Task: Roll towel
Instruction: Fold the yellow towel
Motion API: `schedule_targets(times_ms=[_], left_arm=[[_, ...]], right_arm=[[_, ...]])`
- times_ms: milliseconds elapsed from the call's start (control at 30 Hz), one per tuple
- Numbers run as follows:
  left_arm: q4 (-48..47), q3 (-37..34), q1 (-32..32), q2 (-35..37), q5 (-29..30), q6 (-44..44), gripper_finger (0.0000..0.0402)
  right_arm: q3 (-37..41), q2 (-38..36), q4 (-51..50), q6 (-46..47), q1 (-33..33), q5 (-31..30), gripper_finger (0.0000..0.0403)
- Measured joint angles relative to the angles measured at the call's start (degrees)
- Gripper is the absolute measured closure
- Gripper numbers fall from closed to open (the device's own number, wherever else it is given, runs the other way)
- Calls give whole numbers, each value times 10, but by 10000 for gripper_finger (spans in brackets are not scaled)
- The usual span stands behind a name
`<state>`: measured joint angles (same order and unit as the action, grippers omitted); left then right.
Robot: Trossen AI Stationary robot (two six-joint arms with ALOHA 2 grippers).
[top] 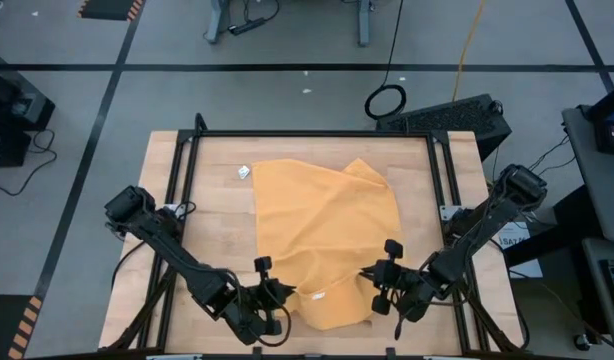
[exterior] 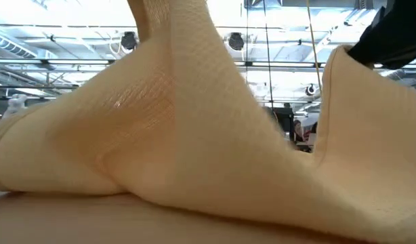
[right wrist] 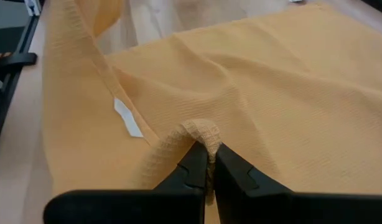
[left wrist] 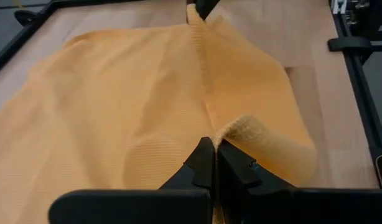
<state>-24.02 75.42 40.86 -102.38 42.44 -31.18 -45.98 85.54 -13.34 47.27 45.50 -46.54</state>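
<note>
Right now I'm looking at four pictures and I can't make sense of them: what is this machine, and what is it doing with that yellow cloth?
It is a robot with two dark arms working at a wooden table. One picture looks straight down from above, one looks level across the tabletop, and two come from cameras on the arms' wrists. A mustard-yellow towel lies spread on the table, with a small white tag at its near edge. The left gripper is shut on one near corner of the towel and the right gripper pinches the other, so both hold that near edge. A small white object lies beside the towel's far corner; I cannot tell what it is.
</note>
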Motion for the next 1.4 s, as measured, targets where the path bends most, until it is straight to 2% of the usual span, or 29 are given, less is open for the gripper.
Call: schedule_targets(times_ms=[233, 733, 933, 1200, 1400], left_arm=[[42, 0, -2, -30, 0, 1, 391], [36, 0, -24, -39, 10, 5, 391], [46, 0, -44, -53, -65, 40, 391], [139, 0, -46, -80, -80, 98, 391], [128, 0, -48, -87, -105, 136, 391]], right_arm=[[0, 18, 17, 1, 0, 3, 396], [0, 27, 37, 40, 4, -5, 396], [0, 52, 75, 26, 4, -15, 396], [0, 108, 106, 29, 4, -12, 396], [0, 106, 108, 27, 6, 48, 396]])
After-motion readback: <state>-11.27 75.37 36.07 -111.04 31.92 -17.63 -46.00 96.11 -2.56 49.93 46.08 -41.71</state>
